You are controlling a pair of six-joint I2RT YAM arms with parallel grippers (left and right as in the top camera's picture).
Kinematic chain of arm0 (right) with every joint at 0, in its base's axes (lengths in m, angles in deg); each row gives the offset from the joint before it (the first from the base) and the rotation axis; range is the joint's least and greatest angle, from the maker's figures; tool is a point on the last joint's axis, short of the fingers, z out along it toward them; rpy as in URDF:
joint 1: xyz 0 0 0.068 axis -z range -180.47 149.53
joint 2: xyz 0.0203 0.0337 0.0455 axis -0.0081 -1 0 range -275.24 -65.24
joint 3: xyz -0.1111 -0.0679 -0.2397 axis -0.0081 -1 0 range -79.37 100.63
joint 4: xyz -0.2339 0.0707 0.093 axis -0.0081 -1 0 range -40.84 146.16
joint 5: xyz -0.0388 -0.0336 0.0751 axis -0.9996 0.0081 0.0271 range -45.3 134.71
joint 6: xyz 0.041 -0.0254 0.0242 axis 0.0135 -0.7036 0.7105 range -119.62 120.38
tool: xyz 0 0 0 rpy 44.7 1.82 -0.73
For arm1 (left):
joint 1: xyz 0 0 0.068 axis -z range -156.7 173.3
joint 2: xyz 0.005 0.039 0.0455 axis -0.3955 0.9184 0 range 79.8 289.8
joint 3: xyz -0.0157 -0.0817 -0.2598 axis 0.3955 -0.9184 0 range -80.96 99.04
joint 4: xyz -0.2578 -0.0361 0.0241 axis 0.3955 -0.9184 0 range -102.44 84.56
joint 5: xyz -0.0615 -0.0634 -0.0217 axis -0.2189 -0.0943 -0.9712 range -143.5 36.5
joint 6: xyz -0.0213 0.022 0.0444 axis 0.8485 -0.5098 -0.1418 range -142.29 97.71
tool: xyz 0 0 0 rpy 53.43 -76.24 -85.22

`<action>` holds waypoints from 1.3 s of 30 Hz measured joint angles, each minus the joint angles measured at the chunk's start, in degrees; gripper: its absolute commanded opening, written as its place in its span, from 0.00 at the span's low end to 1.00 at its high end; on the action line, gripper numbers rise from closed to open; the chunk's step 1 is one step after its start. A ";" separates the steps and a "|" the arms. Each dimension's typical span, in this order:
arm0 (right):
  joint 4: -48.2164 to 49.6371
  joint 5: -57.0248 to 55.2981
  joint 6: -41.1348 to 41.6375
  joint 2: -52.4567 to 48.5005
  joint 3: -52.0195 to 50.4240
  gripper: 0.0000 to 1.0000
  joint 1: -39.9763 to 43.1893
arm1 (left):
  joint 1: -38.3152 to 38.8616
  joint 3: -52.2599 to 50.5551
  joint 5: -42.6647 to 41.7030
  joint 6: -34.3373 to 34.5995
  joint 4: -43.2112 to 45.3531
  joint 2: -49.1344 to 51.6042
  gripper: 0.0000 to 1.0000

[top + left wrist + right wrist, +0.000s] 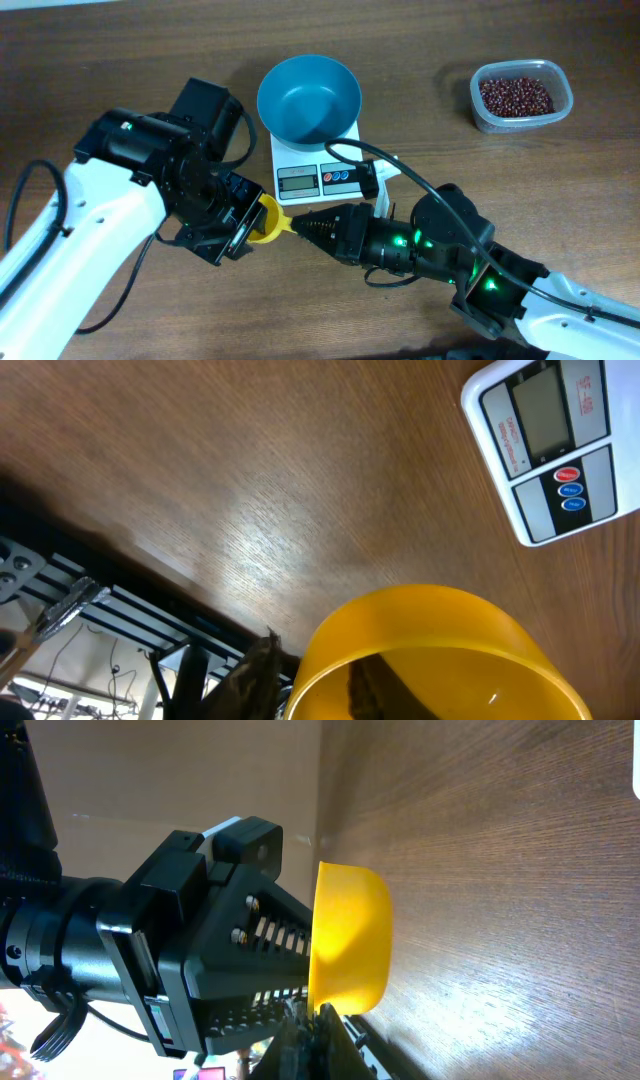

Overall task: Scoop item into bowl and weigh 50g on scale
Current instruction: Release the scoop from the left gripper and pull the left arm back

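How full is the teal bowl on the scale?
Empty: overhead, the bowl shows a bare blue inside; the beans lie in the clear tub.

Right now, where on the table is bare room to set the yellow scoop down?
Bare table lies between the bowl and the tub, also in front of the tub. Crowded: in front of the scale, where the left gripper and right gripper meet at the yellow scoop.
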 measured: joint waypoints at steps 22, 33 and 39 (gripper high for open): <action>-24.57 -2.47 -18.82 8.96 0.35 0.04 3.78 | -1.92 14.34 12.74 -26.53 -10.21 -12.66 0.54; -71.63 -5.84 -25.35 34.93 11.80 0.04 9.46 | -1.92 14.58 15.13 -27.28 -10.34 -17.31 0.99; -79.56 -6.69 -26.97 38.10 20.17 0.04 9.46 | -1.92 14.58 15.13 -27.28 -10.34 -17.31 0.99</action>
